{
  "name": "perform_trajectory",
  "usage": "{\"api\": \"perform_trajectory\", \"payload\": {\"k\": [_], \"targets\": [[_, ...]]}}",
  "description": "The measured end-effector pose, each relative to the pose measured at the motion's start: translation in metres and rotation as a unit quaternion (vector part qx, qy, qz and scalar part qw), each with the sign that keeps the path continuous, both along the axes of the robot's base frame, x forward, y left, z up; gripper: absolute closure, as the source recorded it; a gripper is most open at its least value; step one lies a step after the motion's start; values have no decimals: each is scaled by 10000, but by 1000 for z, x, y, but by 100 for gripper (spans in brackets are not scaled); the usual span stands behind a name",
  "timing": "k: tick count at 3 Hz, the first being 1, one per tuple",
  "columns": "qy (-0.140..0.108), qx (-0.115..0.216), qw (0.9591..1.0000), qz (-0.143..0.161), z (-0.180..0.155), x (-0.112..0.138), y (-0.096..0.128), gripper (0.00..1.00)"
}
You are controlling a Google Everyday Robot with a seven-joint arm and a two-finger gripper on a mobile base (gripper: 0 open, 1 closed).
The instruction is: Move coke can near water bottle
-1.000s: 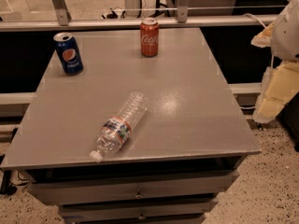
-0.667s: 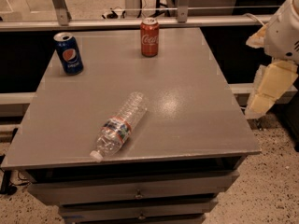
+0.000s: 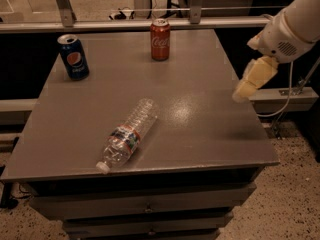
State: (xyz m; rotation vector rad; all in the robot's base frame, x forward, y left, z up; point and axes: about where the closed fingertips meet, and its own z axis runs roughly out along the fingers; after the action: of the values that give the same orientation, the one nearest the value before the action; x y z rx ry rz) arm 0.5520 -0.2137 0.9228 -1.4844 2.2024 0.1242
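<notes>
one coke can (image 3: pixel 160 40), red with white script and silver top, upright at far edge of desk (image 3: pixel 200 109) | water bottle (image 3: pixel 127 135) lying near front, well apart | hand (image 3: pixel 240 94) over right edge, wide open

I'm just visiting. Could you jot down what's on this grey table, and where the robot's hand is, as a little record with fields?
surface: grey table
to move: red aluminium coke can, upright, far edge, middle
goal: clear ribbed plastic water bottle, lying on its side near the front, white cap toward the front-left
other: blue Pepsi can, upright, far-left corner
hand: pale gripper, at the table's right edge, touching none of them
</notes>
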Motion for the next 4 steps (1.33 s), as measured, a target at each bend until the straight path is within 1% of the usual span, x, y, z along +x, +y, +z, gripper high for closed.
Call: {"api": "perform_trajectory", "payload": {"k": [1, 2, 3, 4], "targets": [[-265, 674, 9969, -303, -12, 62, 4, 0], [-518, 1457, 9866, -520, -14, 121, 24, 0], [-744, 2199, 9709, -582, -6, 164, 58, 0], [-920, 2677, 9573, -581, -4, 200, 99, 0]]}}
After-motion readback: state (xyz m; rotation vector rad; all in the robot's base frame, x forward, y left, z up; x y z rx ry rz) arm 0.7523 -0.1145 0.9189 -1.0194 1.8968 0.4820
